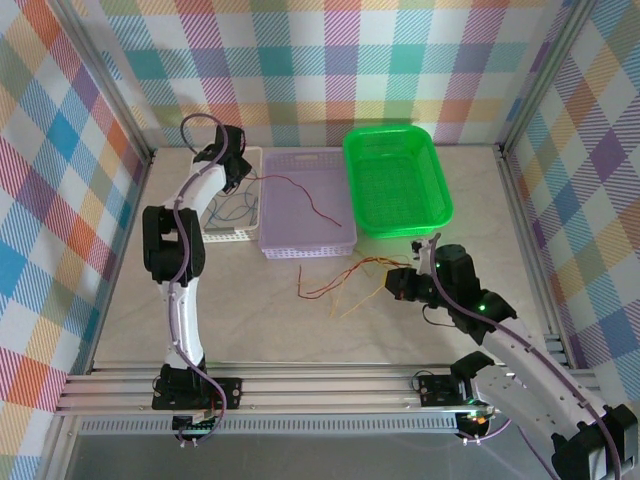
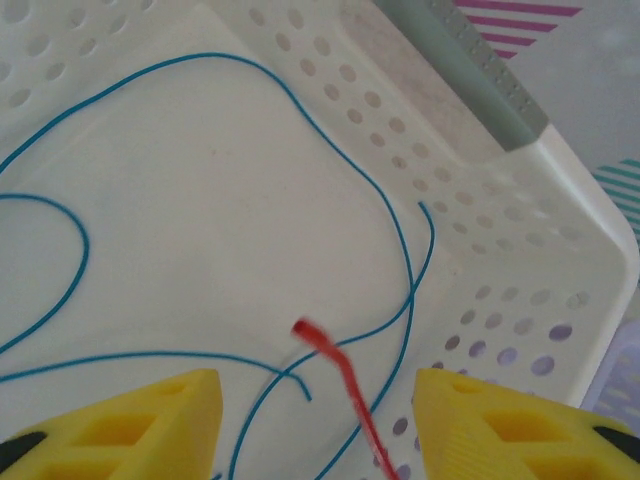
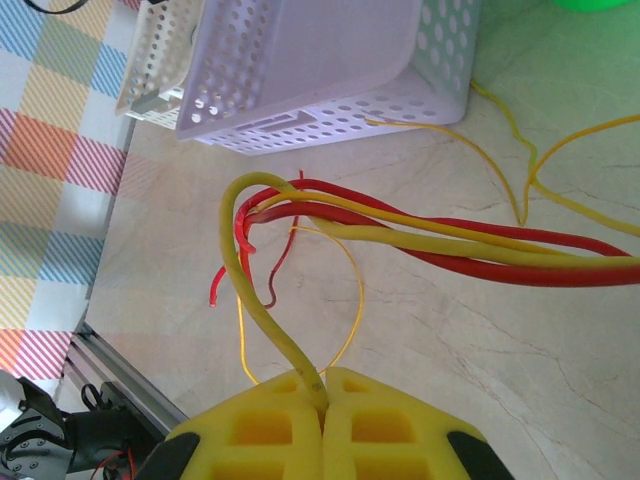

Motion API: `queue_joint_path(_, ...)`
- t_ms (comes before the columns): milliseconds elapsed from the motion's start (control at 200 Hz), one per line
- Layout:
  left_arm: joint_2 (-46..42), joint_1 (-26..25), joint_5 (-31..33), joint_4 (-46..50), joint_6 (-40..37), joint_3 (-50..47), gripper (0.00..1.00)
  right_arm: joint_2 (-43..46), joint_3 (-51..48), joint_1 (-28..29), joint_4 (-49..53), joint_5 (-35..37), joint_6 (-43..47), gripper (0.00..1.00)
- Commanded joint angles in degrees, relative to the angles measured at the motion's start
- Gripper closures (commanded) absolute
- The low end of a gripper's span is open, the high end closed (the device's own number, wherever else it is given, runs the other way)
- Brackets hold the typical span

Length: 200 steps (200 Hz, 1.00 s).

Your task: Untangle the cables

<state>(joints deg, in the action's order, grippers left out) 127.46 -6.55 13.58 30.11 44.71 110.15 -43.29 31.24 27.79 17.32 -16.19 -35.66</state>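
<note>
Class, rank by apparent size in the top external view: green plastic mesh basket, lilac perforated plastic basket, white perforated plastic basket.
Green plastic mesh basket and lilac perforated plastic basket: nearly alike, green slightly larger.
White perforated plastic basket: smallest; left arm covers part.

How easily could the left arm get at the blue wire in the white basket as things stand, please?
Probably yes: the left pincer hangs open just above the blue wire, which lies bare on the white basket's floor. Only a red wire end dangling between its fingers might get pinched along.
</note>
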Motion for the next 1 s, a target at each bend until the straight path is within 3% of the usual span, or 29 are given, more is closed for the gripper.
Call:
queue_joint_path(0, 1.63, 0.83, 2.43, 2.07, -1.79, 4.17, 0.49, -0.04, 2.37, -0.19, -0.38, -1.56, 1.89, 1.00)
queue_joint_path(240, 4.55, 0.90, 3.25, 3.48, -3.33, 7.78, 0.63, -0.26, 2.73, -0.19, -0.27, -1.75, 2.33, 1.00)
queue_joint_path(575, 4.37, 0.96, 3.03, 2.39, -3.88, 4.99, 0.71, -0.49, 3.51, -0.19, -0.14, -2.50, 2.70, 1.00)
queue_joint_path(920, 3.98, 1.27, 2.93, 2.35, -4.17, 4.74, 1.00, -0.06, 3.51, -0.19, 0.01, -2.54, 2.59, 1.00)
queue_joint_path(995, 3.54, 1.34, 2.75, 2.32, -4.13, 4.64, 1.00, -0.15, 3.71, -0.18, -0.09, -2.62, 2.70, 1.00)
